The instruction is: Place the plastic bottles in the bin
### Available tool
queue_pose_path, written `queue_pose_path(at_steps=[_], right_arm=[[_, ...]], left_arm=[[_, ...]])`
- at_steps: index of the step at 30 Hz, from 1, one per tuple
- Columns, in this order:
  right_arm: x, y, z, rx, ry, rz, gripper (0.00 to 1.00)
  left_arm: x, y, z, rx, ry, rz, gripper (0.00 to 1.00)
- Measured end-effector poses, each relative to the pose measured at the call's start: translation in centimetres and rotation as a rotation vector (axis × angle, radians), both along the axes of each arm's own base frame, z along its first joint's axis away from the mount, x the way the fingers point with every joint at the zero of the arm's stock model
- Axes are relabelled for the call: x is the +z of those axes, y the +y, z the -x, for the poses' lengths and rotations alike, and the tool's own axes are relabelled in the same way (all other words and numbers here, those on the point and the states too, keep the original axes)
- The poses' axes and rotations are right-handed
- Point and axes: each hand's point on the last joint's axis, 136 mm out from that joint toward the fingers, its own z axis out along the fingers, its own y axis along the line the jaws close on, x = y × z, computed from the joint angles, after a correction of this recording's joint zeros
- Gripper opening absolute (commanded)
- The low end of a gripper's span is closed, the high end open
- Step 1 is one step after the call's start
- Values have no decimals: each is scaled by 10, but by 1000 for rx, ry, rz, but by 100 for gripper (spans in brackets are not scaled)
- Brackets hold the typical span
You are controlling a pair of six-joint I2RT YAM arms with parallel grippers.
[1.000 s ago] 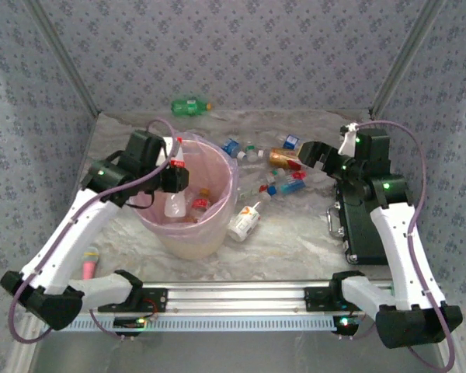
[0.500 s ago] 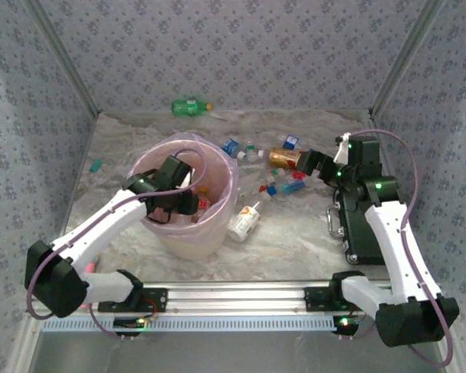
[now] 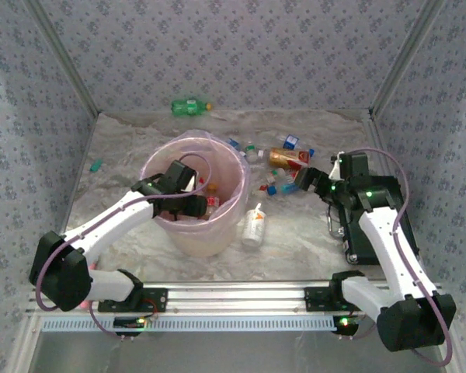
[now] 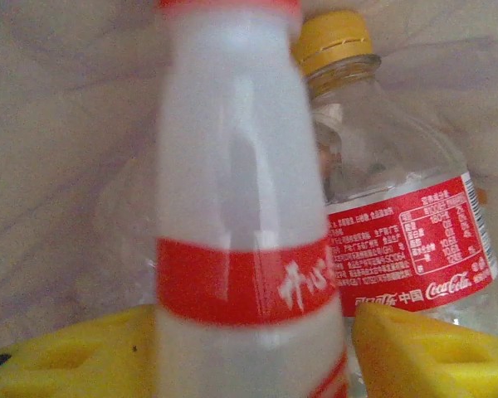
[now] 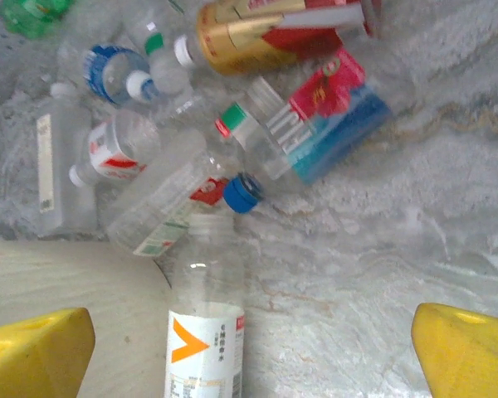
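Plastic bottles (image 3: 283, 158) sit in several spots: in the bin (image 3: 194, 237) the left gripper (image 3: 196, 205) is opening around a white red-banded bottle (image 4: 241, 207), a loose bottle (image 3: 253, 227) lies at the bin's 4 o'clock, most lie at 2 o'clock by the right gripper (image 3: 304, 177), its fingers wide apart, and a green bottle (image 3: 188, 105) at 12 o'clock.

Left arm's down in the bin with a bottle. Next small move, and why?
Probably keep opening the left gripper and let the red-banded white bottle drop. Its yellow fingers are opening on both sides of the bottle. The top view puts that gripper below the rim of the bin, and a Coca-Cola bottle lies just beyond, so it looks ready to release.
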Motion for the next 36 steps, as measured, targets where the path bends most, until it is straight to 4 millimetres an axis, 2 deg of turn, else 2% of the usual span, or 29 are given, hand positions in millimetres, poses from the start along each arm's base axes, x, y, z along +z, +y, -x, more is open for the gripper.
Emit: queue_pose_path(at_steps=[4, 7, 14, 21, 23, 29, 36], right_arm=[[-16, 12, 6, 1, 46, -3, 98], [-25, 29, 3, 31, 66, 9, 96], [-61, 71, -1, 124, 157, 90, 94], [-79, 113, -14, 209, 205, 140, 92], [-86, 120, -17, 220, 219, 146, 89], [-115, 131, -23, 204, 272, 143, 89], [-134, 144, -35, 154, 273, 88, 84]], left_arm=[[4, 1, -1, 2, -10, 1, 73], [18, -1, -3, -5, -32, 13, 79], [85, -8, -12, -24, -164, 89, 89], [133, 4, -6, -19, -267, 116, 99], [146, 7, -3, -18, -290, 121, 99], [181, 12, 6, -17, -376, 196, 100], [219, 14, 25, -28, -481, 348, 100]])
